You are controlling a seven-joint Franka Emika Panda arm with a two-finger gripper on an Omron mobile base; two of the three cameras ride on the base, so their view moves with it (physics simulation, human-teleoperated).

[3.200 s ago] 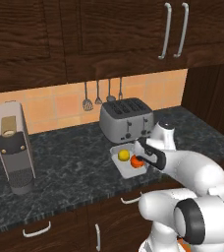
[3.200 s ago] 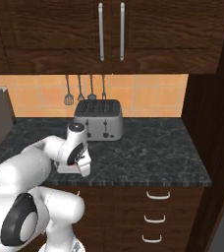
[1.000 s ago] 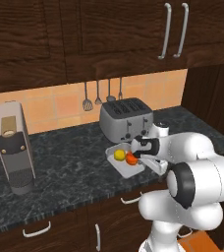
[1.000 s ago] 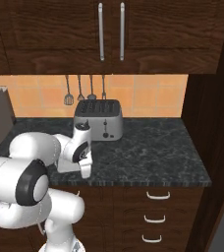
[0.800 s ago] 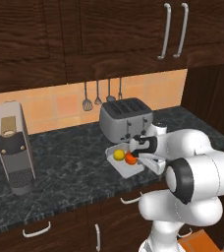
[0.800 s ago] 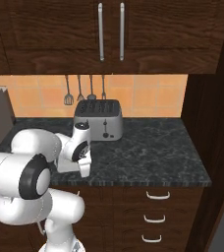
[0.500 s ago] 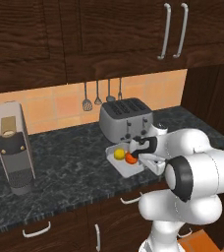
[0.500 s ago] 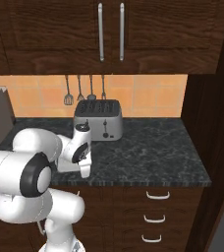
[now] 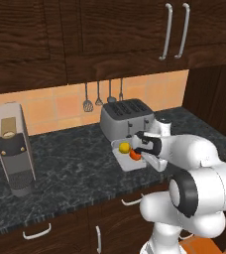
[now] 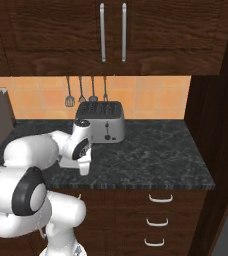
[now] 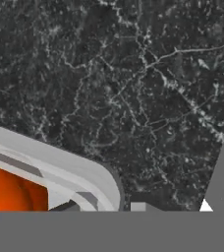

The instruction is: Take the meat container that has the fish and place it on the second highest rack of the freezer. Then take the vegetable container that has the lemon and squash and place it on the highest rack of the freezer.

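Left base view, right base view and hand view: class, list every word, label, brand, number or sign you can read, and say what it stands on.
None can be read.
Toaster: small dark marks on its front, too small to read as text.
Coffee machine: tan panel on its front, no lettering visible.
White container holding the lemon and squash: no label visible.
Upper cabinets and black stone counter: no writing.
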